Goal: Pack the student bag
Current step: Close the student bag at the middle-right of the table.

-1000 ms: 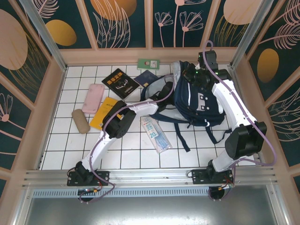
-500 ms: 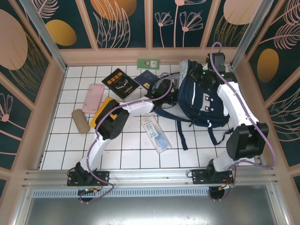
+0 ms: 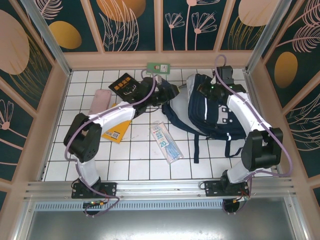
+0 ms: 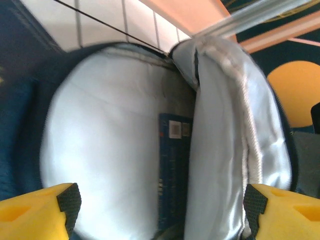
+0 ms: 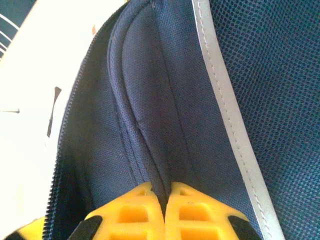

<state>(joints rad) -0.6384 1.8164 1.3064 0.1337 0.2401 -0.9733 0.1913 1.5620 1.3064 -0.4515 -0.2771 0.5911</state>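
The student bag [image 3: 216, 114], dark navy with white stripes, lies at the back right of the tiled table. My left gripper [image 3: 172, 94] is at the bag's mouth, on its left side, open with nothing between its yellow fingers [image 4: 35, 212]. Its camera looks into the bag's pale grey lining [image 4: 100, 150], where a dark blue book [image 4: 175, 175] stands on edge in the bag. My right gripper [image 3: 205, 92] is over the bag's top edge. In the right wrist view that gripper [image 5: 162, 197] is shut on a fold of the bag's navy fabric [image 5: 150, 100].
Left of the bag lie a black book [image 3: 127, 87], a pink case [image 3: 101, 98] and a yellow book [image 3: 118, 132], partly under my left arm. A green card [image 3: 158, 67] lies by the back wall, and a clear packet [image 3: 165, 142] is in the middle. Walls close three sides.
The left gripper has opened and drawn back slightly left at the bag's mouth, its elbow swinging far out to the left. The right gripper kept its grip; the bag shifted a little.
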